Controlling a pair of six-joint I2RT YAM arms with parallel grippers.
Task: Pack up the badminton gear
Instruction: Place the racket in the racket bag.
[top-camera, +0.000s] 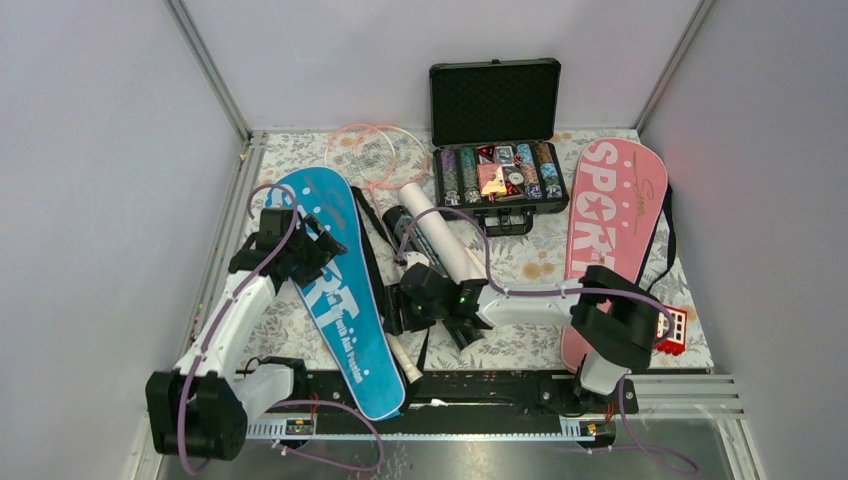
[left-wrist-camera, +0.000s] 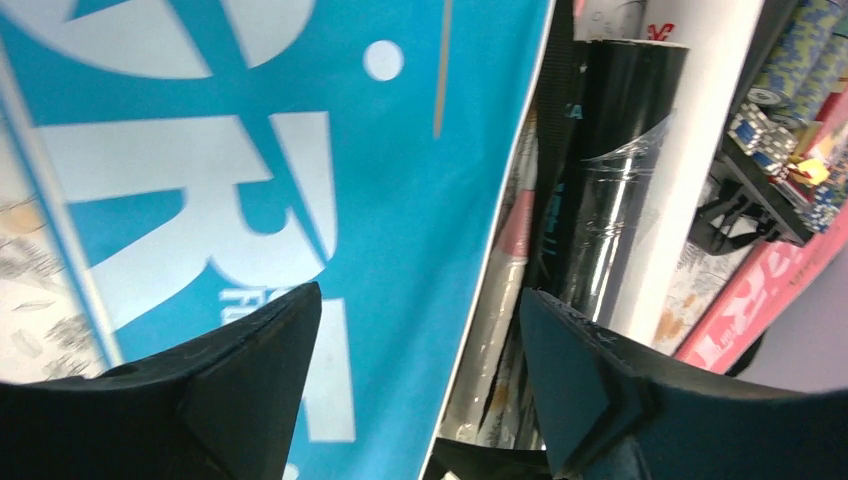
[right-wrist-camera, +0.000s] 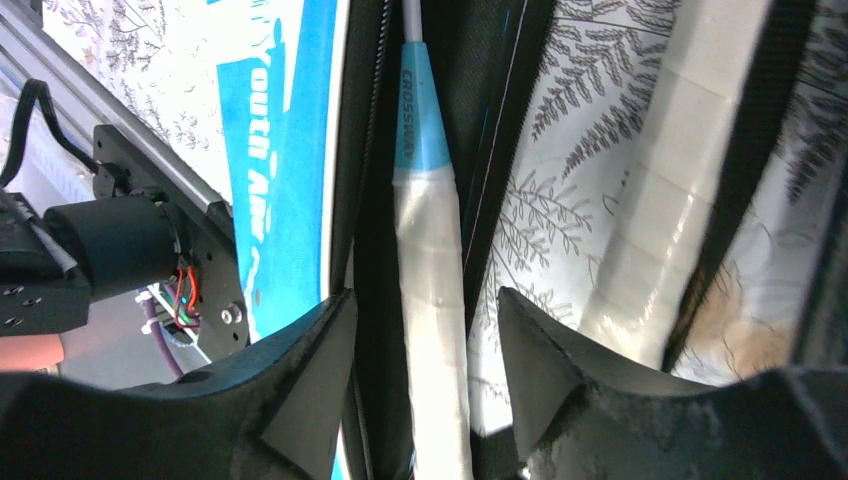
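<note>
The left gripper (left-wrist-camera: 420, 370) hangs with its jaws spread wide and nothing between them, above the upper half of the blue cover (top-camera: 335, 290) and close to that cover's right edge. The blue cover lies lengthwise on the left of the table (top-camera: 530, 340), printed side up, its narrow end reaching the near rail. The right gripper (right-wrist-camera: 425, 370) is also open: the white-wrapped handle of the light-blue racket (right-wrist-camera: 432, 300) shows in the gap between its fingers and touches neither of them. That handle lies just beside the right edge of the blue cover, along a black strap, and the racket's head cannot be made out. In the middle of the table the white tube (top-camera: 440, 240) lies at a slant, with the dark tube (top-camera: 398, 222) just beside it on the left. The pink racket (top-camera: 375, 155) lies flat at the far side, between the top of the blue cover and the black case of poker chips (top-camera: 497, 150), which stands open against the back edge. The pink cover (top-camera: 610, 215) lies along the right side, its near end under the right arm, and the red block (top-camera: 672, 330) sits just beside that end
</note>
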